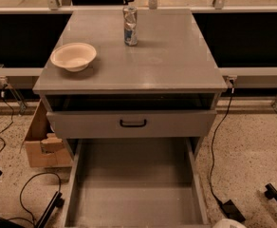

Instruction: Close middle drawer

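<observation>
The middle drawer [133, 184] is a deep grey tray pulled far out toward the camera. Its front and handle are cut off by the bottom edge. Above it the uppermost drawer [176, 123], with a black handle [133, 123], stands a little open, with a dark gap under the cabinet top [167, 65]. My gripper is out of view. Only a white rounded part of my arm [228, 223] shows at the bottom edge, just right of the tray's right wall.
A cream bowl [73, 56] and a drink can [130, 26] stand on the cabinet top. An open cardboard box [41, 144] sits on the floor at the left. Black cables [214, 170] and a power brick [233, 209] lie at the right.
</observation>
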